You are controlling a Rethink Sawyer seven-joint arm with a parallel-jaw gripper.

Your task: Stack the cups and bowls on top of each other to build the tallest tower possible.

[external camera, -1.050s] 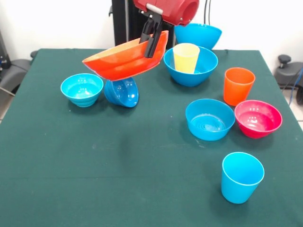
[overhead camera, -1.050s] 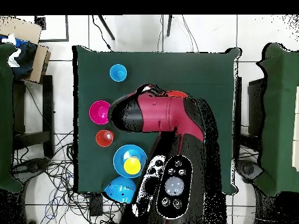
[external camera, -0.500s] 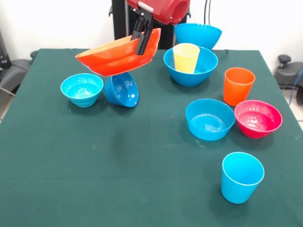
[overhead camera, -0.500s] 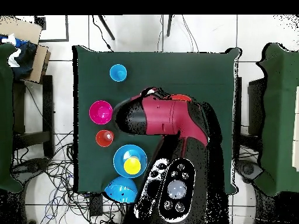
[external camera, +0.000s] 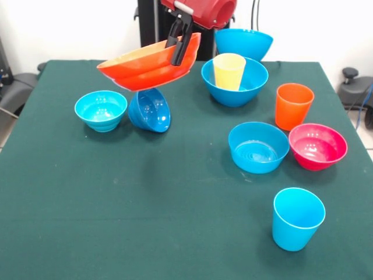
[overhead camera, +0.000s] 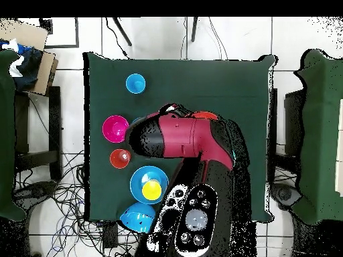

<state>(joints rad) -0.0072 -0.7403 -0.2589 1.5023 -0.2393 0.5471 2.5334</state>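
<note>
I have the green surface (external camera: 116, 221) spread out under me with nothing stacked into a tower yet, so I judge I am in the carrying part of an early step. The biggest piece in play is the wide orange bowl (external camera: 145, 69), held in the air, tilted with its higher edge toward the arm, above and apart from the small dark blue bowl (external camera: 150, 109), which lies tipped on its side. My end effector (external camera: 179, 44) is clamped over the orange bowl's rim, one finger inside and one outside, and that pinch alone carries it. The large blue bowl (external camera: 235, 81) with the yellow cup (external camera: 228, 71) standing inside it sits just beside the orange bowl; a second large blue bowl (external camera: 243, 42) is at the far edge behind it. Nearer the camera are the medium light blue bowl (external camera: 258, 147), the magenta-red bowl (external camera: 317, 146) just beside it, and the cyan bowl (external camera: 101, 109) next to the tipped one. Smallest are the orange cup (external camera: 294, 105) and the light blue cup (external camera: 298, 218). From overhead the arm hides the orange bowl almost entirely. Next, I think, I need to level this bowl and set it flat on an open patch as a broad base, releasing only once it rests.
</note>
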